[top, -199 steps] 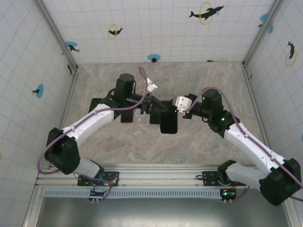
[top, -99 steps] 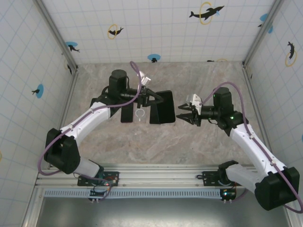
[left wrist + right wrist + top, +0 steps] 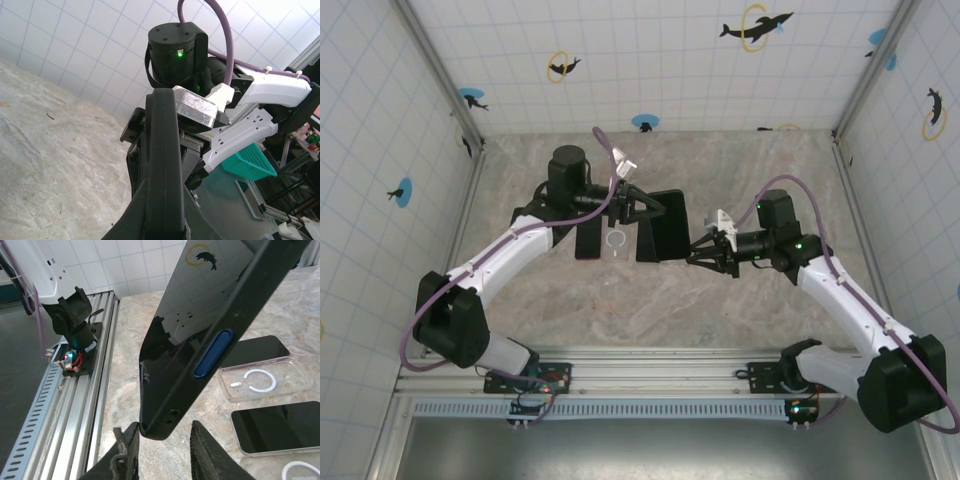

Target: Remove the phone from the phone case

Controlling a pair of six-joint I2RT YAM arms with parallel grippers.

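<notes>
A black phone case with the phone in it point(image 3: 668, 225) hangs above the table, held edge-on by my left gripper point(image 3: 642, 212). In the left wrist view the case's dark edge point(image 3: 162, 160) runs straight up from between the left gripper's point(image 3: 162, 222) shut fingers. My right gripper point(image 3: 696, 250) is open at the case's lower right corner. In the right wrist view that corner point(image 3: 167, 425), below a blue side button point(image 3: 214, 354), sits between the right gripper's point(image 3: 165, 452) spread fingers; the left finger point(image 3: 127, 447) is almost touching it.
On the table beneath lie two bare phones point(image 3: 255, 350) point(image 3: 280, 425) and two clear cases with white rings point(image 3: 257, 382), one also visible from above. Tiled walls enclose the table; the aluminium rail point(image 3: 660, 362) runs along the near edge.
A second ago both grippers met at the cased phone. The right gripper then let go and drew back right, and has now returned to its corner. The left moved the phone only slightly.
</notes>
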